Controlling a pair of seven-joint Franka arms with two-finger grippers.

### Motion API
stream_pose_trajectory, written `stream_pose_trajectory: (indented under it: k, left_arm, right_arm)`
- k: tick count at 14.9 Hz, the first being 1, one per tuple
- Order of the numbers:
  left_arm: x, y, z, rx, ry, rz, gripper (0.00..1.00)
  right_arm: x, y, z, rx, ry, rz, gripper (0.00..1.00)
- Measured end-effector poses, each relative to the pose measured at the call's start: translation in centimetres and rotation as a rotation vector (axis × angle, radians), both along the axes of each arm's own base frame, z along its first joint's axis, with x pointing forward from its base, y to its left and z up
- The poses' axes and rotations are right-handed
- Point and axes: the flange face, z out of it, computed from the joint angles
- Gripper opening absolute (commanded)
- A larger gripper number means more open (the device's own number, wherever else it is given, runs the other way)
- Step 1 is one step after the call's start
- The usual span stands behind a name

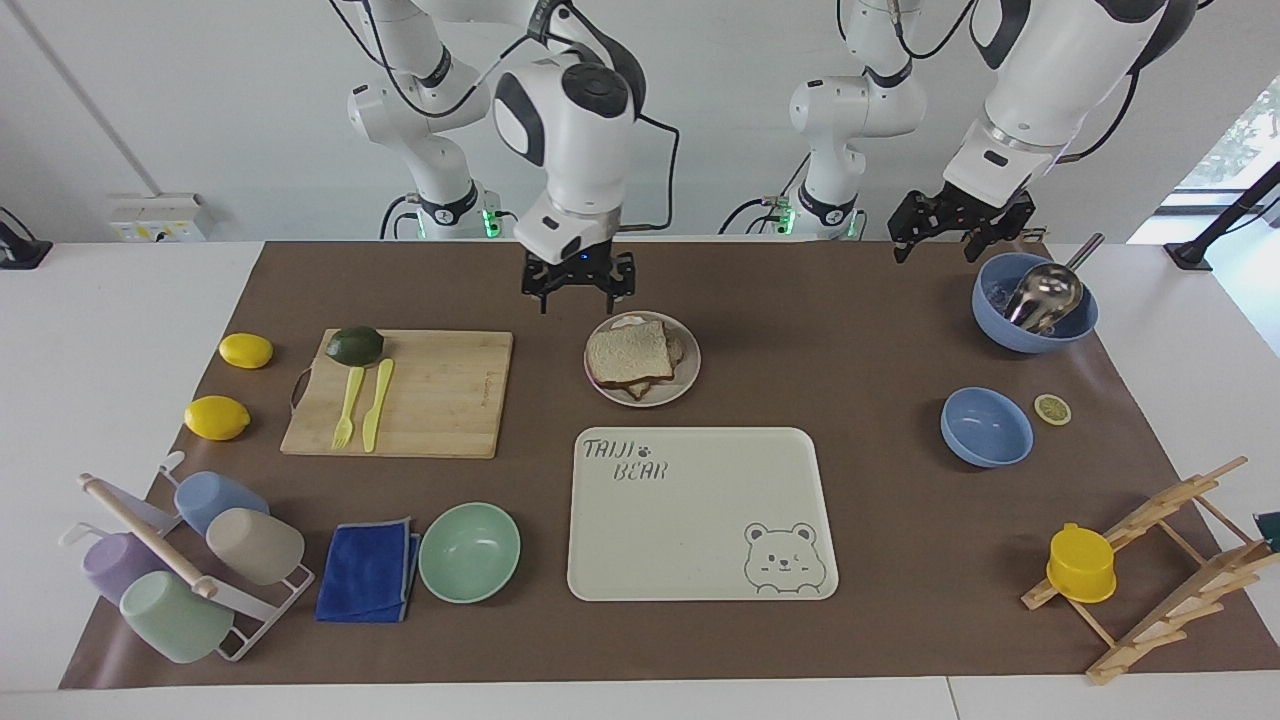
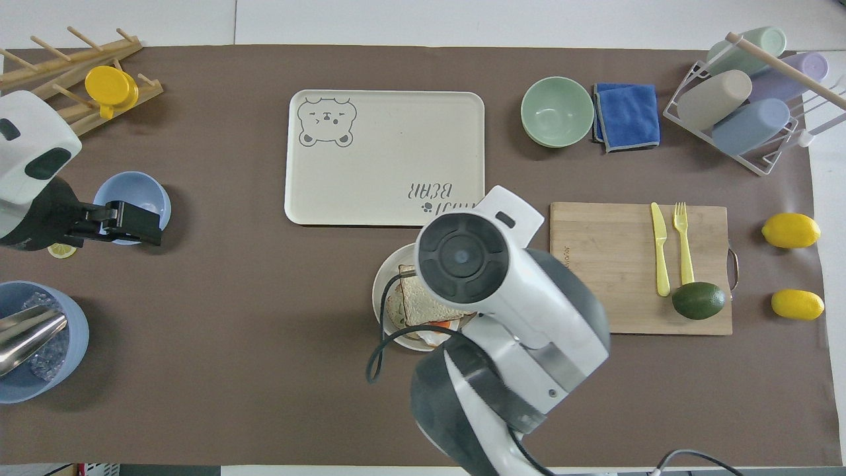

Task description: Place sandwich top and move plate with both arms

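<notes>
The sandwich top lies flat on a stack of bread on the plate, with nothing holding it. The overhead view shows part of the sandwich top and the plate's rim beside the right arm's wrist, which hides its gripper. My right gripper hangs open and empty over the mat between the plate and the cutting board. My left gripper waits open and empty in the air by the big blue bowl; the overhead view has the left gripper above the small blue bowl.
The bear-printed tray lies farther from the robots than the plate. The cutting board carries an avocado, a fork and a knife, with two lemons beside it. A green bowl, blue cloth, cup rack and wooden rack line the table's edge.
</notes>
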Motion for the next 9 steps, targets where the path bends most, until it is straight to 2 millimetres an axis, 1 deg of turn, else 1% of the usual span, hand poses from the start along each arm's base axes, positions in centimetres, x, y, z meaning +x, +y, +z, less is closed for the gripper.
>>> stream_pose_trajectory:
  k: [2,3,4,5,6,7,9]
  left_arm:
    - [0.0,0.0,0.0,0.000,0.000,0.000,1.00]
    - [0.0,0.0,0.0,0.000,0.000,0.000,1.00]
    - [0.0,0.0,0.0,0.000,0.000,0.000,1.00]
    - [0.0,0.0,0.0,0.000,0.000,0.000,1.00]
    - [0.0,0.0,0.0,0.000,0.000,0.000,1.00]
    - [0.0,0.0,0.0,0.000,0.000,0.000,1.00]
    - [0.0,0.0,0.0,0.000,0.000,0.000,1.00]
  right_arm:
    - [1.7,-8.1,2.7,0.038,0.018,-0.050,1.00]
    - [2.1,-11.7,3.7,0.054,0.029,-0.069,1.00]
    - [2.2,-14.5,4.5,0.059,0.043,-0.081,1.00]
    - [2.2,-16.6,5.0,0.062,0.056,-0.086,1.00]
    - [2.3,-18.1,5.4,0.064,0.062,-0.080,1.00]
    - [2.4,-19.0,5.7,0.067,0.061,-0.070,1.00]
    - [2.5,-19.5,5.9,0.068,0.061,-0.061,1.00]
